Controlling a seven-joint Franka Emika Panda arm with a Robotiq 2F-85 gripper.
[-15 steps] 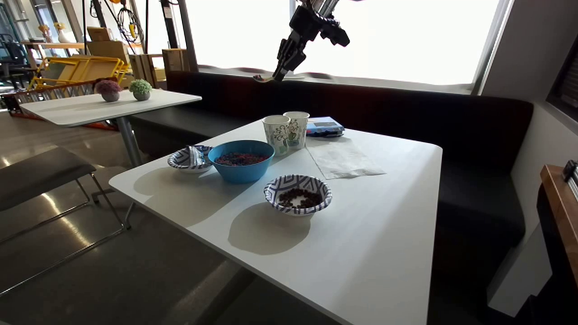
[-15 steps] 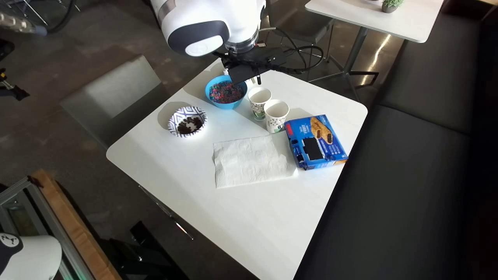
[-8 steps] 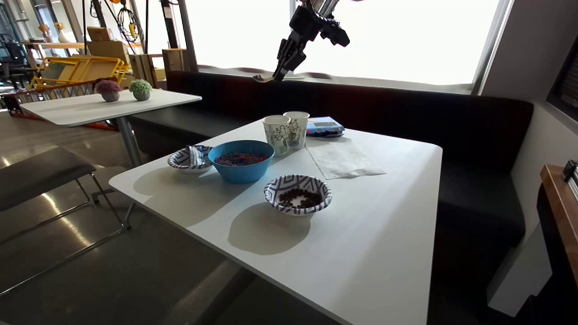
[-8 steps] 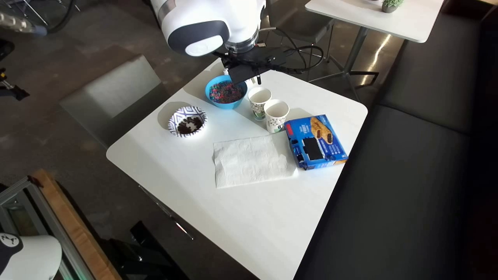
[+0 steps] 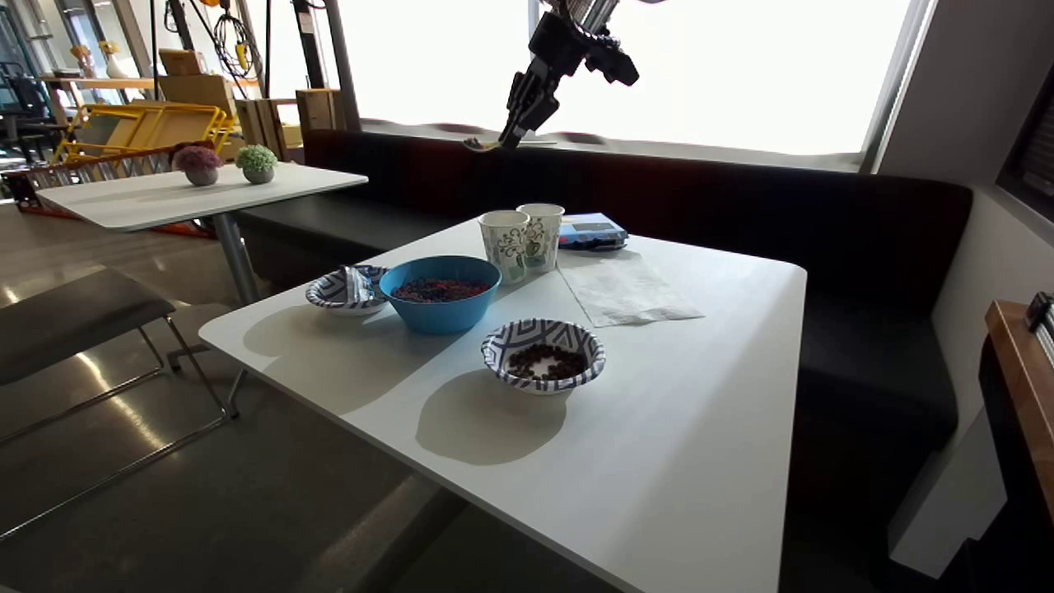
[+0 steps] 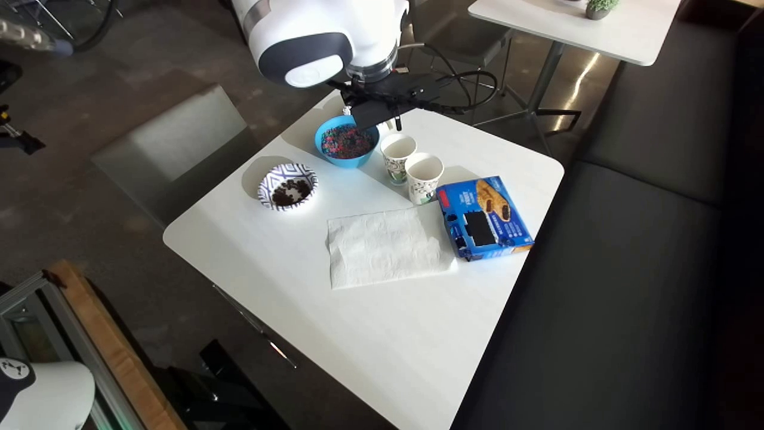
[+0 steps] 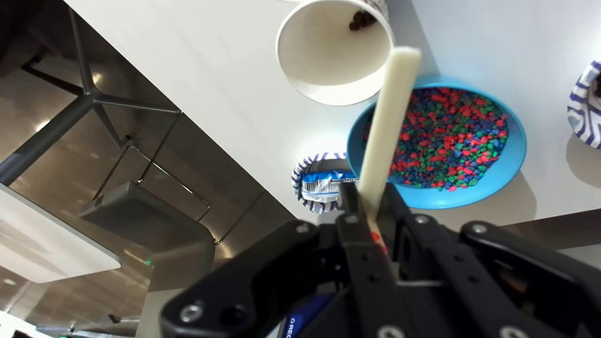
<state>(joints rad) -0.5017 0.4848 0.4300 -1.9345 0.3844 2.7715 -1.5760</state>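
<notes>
The gripper (image 7: 368, 199) is clenched on a pale spoon (image 7: 389, 117). The spoon is held nearly level in mid-air, with small bits (image 5: 473, 142) carried at its end; in the wrist view its handle is directed between 12 and 1 o'clock. In an exterior view, with the blue bowl (image 6: 349, 162) of coloured pieces (image 6: 345, 142) taken as dial centre, two paper cups (image 6: 422, 190) are seen between 3 and 4 o'clock, a patterned bowl (image 6: 287, 172) of dark pieces (image 6: 290, 192) at 8, a blue box (image 6: 489, 209) at 4 and a paper towel (image 6: 388, 248) at 5. All are set on a white table (image 6: 358, 325).
</notes>
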